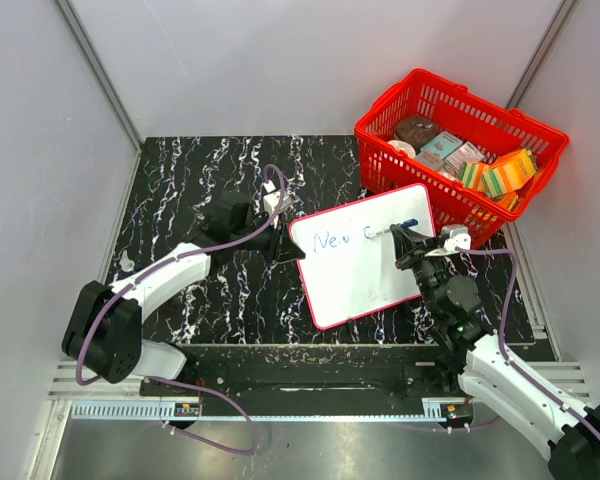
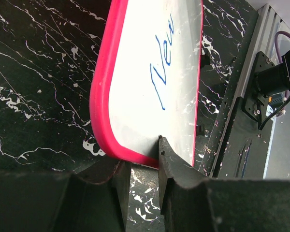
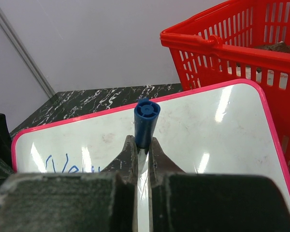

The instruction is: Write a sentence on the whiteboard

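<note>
The whiteboard (image 1: 365, 270) is tilted up mid-table, just near and left of the red basket (image 1: 380, 165). The left gripper (image 1: 285, 252) is pinching the board's left rim between its closed jaws. The right gripper (image 1: 402, 238) is clamping a blue marker (image 3: 146, 121) over the board's far part. The sentence (image 1: 332, 241) is reading only "New C". Writing well is probably calling for light, even tip pressure, a level rightward line, and a firm hold against sliding.
</note>
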Tool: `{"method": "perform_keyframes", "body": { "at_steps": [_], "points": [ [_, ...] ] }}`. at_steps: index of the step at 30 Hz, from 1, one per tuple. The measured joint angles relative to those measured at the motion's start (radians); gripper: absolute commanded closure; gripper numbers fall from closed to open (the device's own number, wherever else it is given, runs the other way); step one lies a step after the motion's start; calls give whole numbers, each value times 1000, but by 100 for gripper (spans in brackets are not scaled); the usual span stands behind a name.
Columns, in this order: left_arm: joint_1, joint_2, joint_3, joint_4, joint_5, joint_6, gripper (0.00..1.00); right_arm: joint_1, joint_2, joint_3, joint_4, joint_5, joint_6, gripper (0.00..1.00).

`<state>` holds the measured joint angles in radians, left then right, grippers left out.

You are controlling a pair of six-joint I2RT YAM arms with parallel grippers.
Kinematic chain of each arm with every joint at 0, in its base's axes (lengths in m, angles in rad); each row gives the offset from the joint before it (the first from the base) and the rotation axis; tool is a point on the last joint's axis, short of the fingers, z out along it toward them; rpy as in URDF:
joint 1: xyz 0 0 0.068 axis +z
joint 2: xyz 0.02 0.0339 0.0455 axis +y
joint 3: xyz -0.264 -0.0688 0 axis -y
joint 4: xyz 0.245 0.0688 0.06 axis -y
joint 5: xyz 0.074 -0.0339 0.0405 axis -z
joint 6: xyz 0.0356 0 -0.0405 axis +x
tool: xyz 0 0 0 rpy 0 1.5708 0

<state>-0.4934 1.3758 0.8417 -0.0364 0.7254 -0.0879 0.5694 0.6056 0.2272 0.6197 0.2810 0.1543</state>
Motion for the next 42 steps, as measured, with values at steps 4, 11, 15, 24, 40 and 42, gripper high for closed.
{"method": "perform_keyframes", "body": {
  "at_steps": [4, 11, 15, 24, 40, 42],
  "points": [
    [0, 0, 0, 0, -1, 0, 100, 0, 29, 16, 8, 24, -2, 100],
    [-1, 0, 0, -1, -3, 0, 100, 0, 35, 19, 20, 48, -8, 100],
    [-2, 0, 0, 1, -3, 1, 100, 0, 1, 19, 19, 42, -13, 100],
    [-3, 0, 0, 3, -4, 1, 100, 0, -76, 16, 38, 19, -40, 100],
    [-7, 0, 0, 5, -8, 1, 100, 0, 83, 63, 130, 25, -90, 100],
    [-7, 0, 0, 5, -8, 1, 100, 0, 99, 67, 149, 28, -97, 100]
  ]
}}
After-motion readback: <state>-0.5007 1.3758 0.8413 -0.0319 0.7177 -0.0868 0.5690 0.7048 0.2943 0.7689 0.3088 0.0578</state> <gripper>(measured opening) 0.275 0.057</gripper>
